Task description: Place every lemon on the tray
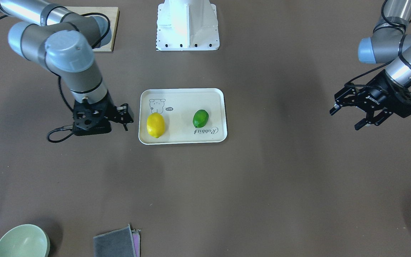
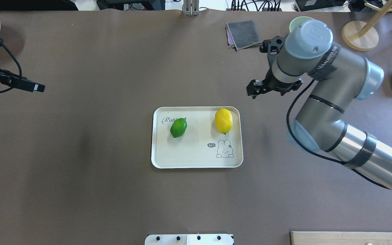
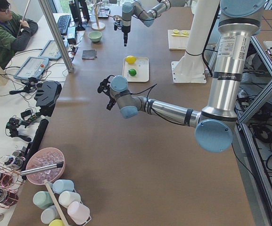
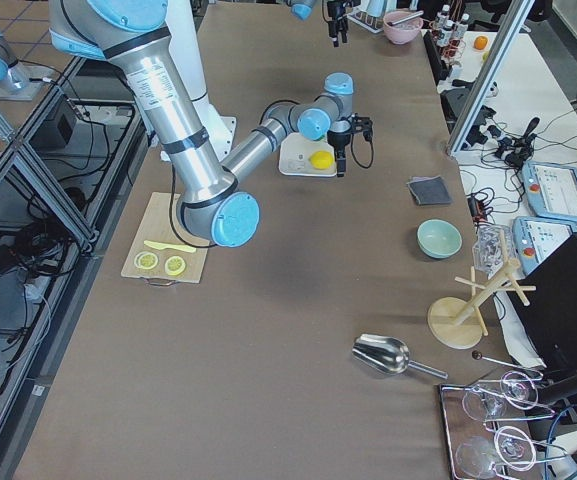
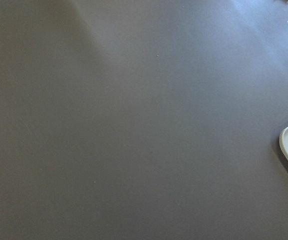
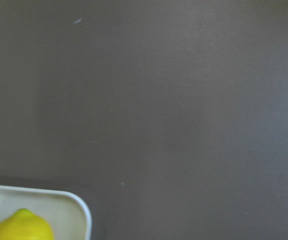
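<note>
1. Tray (image 1: 182, 90): sits mid-table, long side running left-right across the robot, flat on the brown table (image 1: 262, 185).
2. Yellow lemon (image 1: 155, 125): on the tray, in the half toward the robot's right arm, just beside the rabbit drawing and close to that short rim.
3. Green lemon (image 1: 201, 118): on the tray too, in the other half, partly covering the "Rabbit" script. The 2 lemons are apart, not touching.
4. So both lemons are on the tray; nothing is gripping either one.
5. Left gripper (image 1: 344, 119): jaws spread wide, empty. It hangs above the table well off to the robot's left, far from the tray. Its wrist cam catches only a tray corner at the frame edge.
6. Right gripper (image 1: 125, 117): points down, off the tray, near the short end on the yellow-lemon side. Nothing between the fingers as far as visible. Jaws spread wide; the wrist cam shows no fingers, just the tray corner + the lemon's tip.
7. Misc.: green bowl (image 1: 21, 242) and grey cloth (image 1: 116, 243) at the operators' edge, well apart from the tray. A wooden board (image 4: 163, 255) with lemon slices (image 4: 160, 263) lies by the right arm's base.
</note>
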You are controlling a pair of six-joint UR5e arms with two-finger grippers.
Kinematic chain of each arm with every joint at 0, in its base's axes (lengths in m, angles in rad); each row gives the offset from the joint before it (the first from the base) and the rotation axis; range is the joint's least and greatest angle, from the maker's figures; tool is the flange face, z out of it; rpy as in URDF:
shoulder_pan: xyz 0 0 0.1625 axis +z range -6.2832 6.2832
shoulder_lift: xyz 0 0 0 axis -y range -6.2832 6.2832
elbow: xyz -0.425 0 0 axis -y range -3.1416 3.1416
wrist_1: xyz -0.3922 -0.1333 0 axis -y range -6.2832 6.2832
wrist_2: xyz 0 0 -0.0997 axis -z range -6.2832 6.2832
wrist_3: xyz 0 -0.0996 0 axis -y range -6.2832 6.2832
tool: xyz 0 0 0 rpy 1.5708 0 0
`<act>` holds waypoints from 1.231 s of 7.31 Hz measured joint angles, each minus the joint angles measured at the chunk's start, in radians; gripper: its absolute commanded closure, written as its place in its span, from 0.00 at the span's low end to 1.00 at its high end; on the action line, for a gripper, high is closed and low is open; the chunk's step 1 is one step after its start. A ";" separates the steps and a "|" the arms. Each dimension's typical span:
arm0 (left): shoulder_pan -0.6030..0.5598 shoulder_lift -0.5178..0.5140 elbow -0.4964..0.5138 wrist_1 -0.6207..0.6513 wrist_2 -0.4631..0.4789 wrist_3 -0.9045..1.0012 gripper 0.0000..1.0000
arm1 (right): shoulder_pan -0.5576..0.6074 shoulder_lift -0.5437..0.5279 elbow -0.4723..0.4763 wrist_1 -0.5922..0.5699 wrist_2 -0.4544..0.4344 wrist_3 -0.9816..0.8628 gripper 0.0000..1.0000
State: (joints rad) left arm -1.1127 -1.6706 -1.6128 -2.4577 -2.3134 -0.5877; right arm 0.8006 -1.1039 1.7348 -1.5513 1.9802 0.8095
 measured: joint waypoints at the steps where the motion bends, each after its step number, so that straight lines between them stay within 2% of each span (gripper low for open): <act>1: -0.064 0.020 0.027 0.023 -0.014 0.100 0.01 | 0.076 -0.082 0.027 0.005 0.020 -0.152 0.00; 3: -0.212 0.033 0.051 0.196 -0.065 0.361 0.01 | 0.262 -0.223 0.043 0.008 0.099 -0.401 0.00; 4: -0.293 0.030 0.050 0.356 -0.097 0.514 0.01 | 0.368 -0.308 0.044 0.009 0.150 -0.543 0.00; 5: -0.355 0.032 0.054 0.486 -0.130 0.600 0.01 | 0.447 -0.391 0.046 0.009 0.180 -0.638 0.00; 6: -0.398 0.057 0.065 0.556 -0.132 0.636 0.01 | 0.505 -0.467 0.046 0.010 0.191 -0.691 0.00; 8: -0.433 0.110 0.069 0.553 -0.051 0.657 0.01 | 0.597 -0.550 0.040 0.008 0.204 -0.730 0.00; 9: -0.433 0.115 0.072 0.565 -0.029 0.659 0.01 | 0.652 -0.561 0.044 -0.002 0.244 -0.748 0.00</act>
State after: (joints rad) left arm -1.5452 -1.5557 -1.5408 -1.8926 -2.3422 0.0714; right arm 1.4530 -1.6652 1.7785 -1.5532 2.2247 0.0618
